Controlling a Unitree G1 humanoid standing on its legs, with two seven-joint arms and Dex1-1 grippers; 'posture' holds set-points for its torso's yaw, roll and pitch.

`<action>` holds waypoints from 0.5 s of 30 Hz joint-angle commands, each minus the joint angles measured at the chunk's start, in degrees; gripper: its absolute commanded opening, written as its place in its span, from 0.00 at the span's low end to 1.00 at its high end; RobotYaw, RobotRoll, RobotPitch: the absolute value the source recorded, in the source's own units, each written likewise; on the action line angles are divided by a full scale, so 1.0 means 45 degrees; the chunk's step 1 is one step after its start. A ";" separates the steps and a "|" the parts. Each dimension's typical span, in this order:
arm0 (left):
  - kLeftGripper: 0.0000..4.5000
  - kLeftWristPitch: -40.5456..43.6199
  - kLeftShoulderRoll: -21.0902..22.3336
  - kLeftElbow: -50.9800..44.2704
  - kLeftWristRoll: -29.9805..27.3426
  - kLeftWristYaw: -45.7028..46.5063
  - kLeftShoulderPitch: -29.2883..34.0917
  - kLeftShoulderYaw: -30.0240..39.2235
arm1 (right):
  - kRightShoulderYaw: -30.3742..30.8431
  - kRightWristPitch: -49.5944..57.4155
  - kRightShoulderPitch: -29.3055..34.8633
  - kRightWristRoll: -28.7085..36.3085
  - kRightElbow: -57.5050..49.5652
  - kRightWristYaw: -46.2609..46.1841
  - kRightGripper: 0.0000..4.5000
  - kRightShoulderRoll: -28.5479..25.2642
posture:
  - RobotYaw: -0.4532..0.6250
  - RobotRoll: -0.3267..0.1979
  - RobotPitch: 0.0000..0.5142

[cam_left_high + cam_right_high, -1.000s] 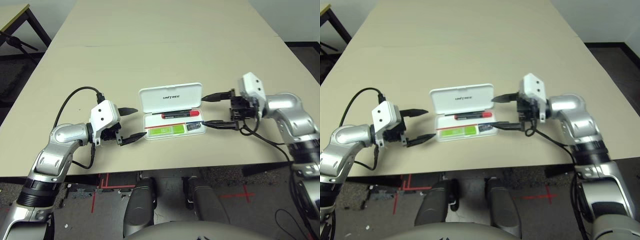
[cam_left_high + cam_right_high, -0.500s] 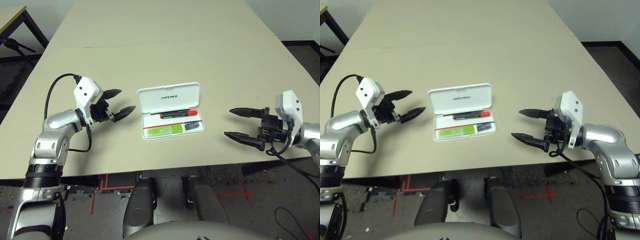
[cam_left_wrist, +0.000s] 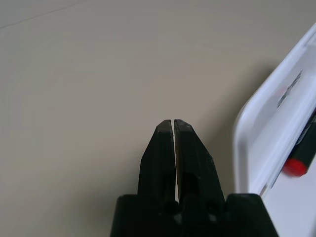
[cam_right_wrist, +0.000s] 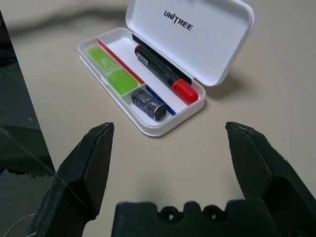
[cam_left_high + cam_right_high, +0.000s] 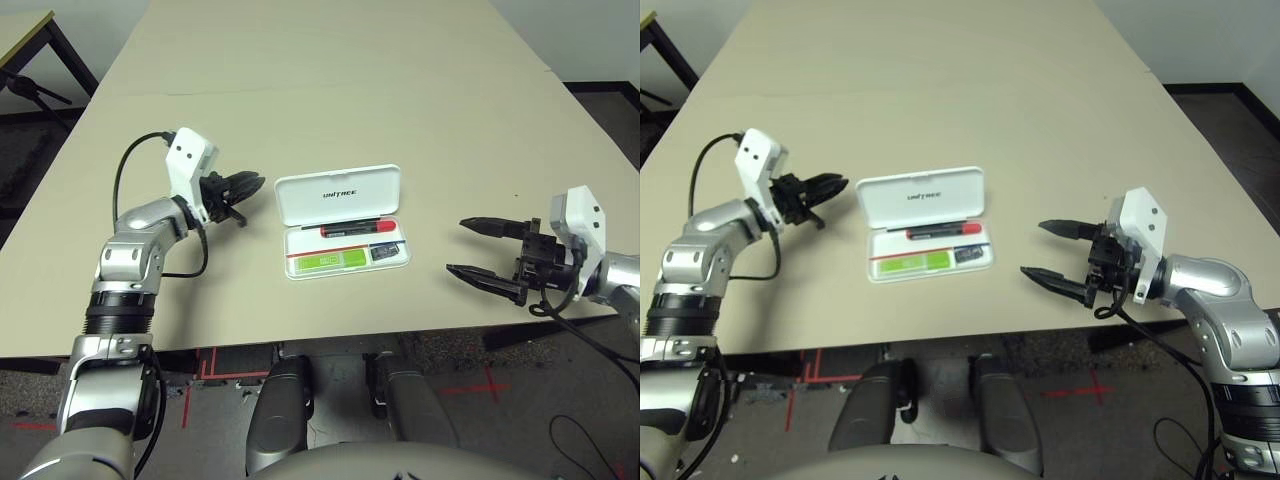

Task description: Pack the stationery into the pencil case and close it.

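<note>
- Head views: the left gripper (image 5: pixel 248 184) is hovering just beside the pencil case (image 5: pixel 340 194) at its lid's left end, fingers pressed together and holding nothing. The right gripper (image 5: pixel 482 248) is waiting well right of the pencil case, jaws spread wide and empty.
- Left wrist view: the closed fingers (image 3: pixel 174 158) are pointing past the pencil case's white rim.
- Right wrist view: the pencil case is lying open on the table (image 4: pixel 276 89), with the red marker (image 4: pixel 163 74), green highlighter (image 4: pixel 112 70) and dark block (image 4: pixel 148 105) sitting in its tray.
</note>
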 commanded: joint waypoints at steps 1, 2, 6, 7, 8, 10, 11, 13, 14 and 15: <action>0.00 0.0416 -0.0048 -0.0065 -0.0105 -0.0246 -0.0056 -0.0165 | 0.0006 0.0145 0.0043 0.0090 -0.0295 -0.0050 1.00 -0.0134 | 0.36 0.62 0.30; 0.00 0.0537 -0.0020 -0.0208 -0.0200 -0.0414 -0.0027 -0.0190 | 0.0025 0.0152 0.0043 0.0085 -0.0313 -0.0057 1.00 -0.0144 | 0.36 0.62 0.30; 0.00 0.1005 0.0267 -0.1027 -0.0567 -0.1251 0.0333 -0.0273 | 0.0126 0.0177 -0.0035 0.0033 -0.0328 -0.0073 1.00 -0.0173 | 0.37 0.62 0.30; 0.00 0.1067 0.0335 -0.1140 -0.0610 -0.1394 0.0409 -0.0265 | 0.0146 0.0185 -0.0060 0.0024 -0.0322 -0.0072 1.00 -0.0177 | 0.37 0.62 0.30; 0.00 0.1145 0.0406 -0.1297 -0.0677 -0.1553 0.0514 -0.0248 | 0.0176 0.0190 -0.0092 0.0010 -0.0309 -0.0067 1.00 -0.0180 | 0.37 0.62 0.30; 0.00 0.1269 0.0549 -0.1623 -0.0800 -0.1836 0.0734 -0.0220 | 0.0267 0.0175 -0.0175 -0.0036 -0.0263 -0.0039 1.00 -0.0189 | 0.37 0.62 0.30; 0.00 0.1323 0.0619 -0.1775 -0.0850 -0.1944 0.0835 -0.0210 | 0.0304 0.0166 -0.0207 -0.0055 -0.0242 -0.0031 1.00 -0.0190 | 0.38 0.62 0.30; 0.00 0.1429 0.0808 -0.2141 -0.1043 -0.2246 0.1070 -0.0191 | 0.0382 0.0168 -0.0294 -0.0089 -0.0198 -0.0023 1.00 -0.0182 | 0.38 0.62 0.30; 0.00 0.1482 0.0914 -0.2306 -0.1132 -0.2403 0.1176 -0.0193 | 0.0418 0.0175 -0.0338 -0.0102 -0.0180 -0.0017 1.00 -0.0179 | 0.38 0.62 0.30; 0.00 0.1510 0.1010 -0.2447 -0.1203 -0.2556 0.1268 -0.0200 | 0.0446 0.0178 -0.0374 -0.0110 -0.0163 -0.0002 1.00 -0.0181 | 0.38 0.62 0.30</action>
